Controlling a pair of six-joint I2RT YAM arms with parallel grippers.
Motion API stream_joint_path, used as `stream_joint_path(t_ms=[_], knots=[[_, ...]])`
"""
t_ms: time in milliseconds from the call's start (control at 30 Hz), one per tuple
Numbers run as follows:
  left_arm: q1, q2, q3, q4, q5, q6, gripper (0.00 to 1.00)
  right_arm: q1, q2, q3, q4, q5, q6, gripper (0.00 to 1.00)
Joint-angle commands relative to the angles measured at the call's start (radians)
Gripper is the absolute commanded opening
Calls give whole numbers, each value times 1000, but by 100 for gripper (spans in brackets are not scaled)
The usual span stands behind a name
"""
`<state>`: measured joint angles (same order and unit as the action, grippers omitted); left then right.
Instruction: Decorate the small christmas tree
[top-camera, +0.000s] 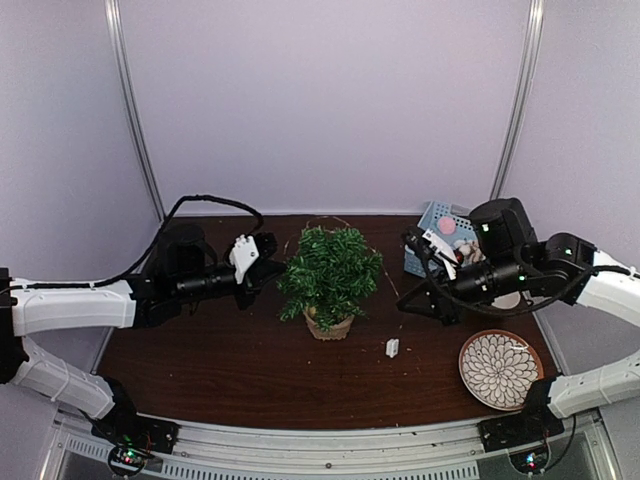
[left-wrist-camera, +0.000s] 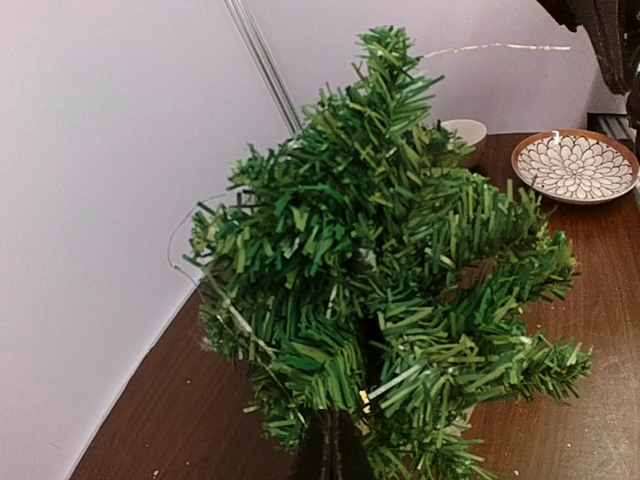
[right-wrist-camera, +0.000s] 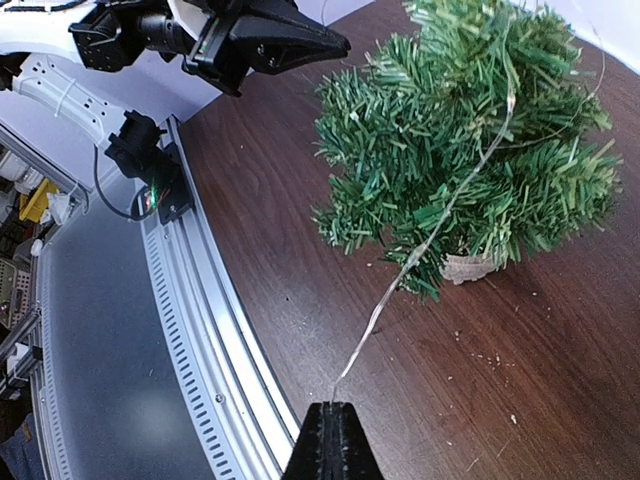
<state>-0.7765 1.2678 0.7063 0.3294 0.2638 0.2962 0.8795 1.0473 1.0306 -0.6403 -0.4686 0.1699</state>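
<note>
On my left, the left gripper hangs just beside the left flank of the small christmas tree. Its jaws are pressed together to a point, and I cannot tell whether anything is pinched between them. From its own wrist camera the branches fill the middle of the view.

The tree stands upright in its tan pot at the middle of the table, a little toward the far edge. A thin wire is draped over its crown and runs down its right side.

The wire slants to the right gripper, whose jaws are clamped flat near its end. That gripper sits high over the table, near the tree's right side but apart from it.

A small white block hangs from the wire below the right gripper, between the tree and the near right corner. A patterned plate sits by that corner. A white bowl lies beyond the plate, mostly hidden by the right arm from above. A blue basket holding something pink sits at the far right corner, behind the arm.
</note>
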Motion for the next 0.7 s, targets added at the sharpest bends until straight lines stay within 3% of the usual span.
stream_joint_path(t_ms=[0,233,667], knots=[[-2,-16,-10,116,-42,-2,0,3,-15,87,33,52,-12,0],[-3,-13,-14,131,-41,26,0,6,41,230,36,-5,-59,0],[-3,-14,-59,198,-49,67,0,62,-147,123,35,-168,-93,0]])
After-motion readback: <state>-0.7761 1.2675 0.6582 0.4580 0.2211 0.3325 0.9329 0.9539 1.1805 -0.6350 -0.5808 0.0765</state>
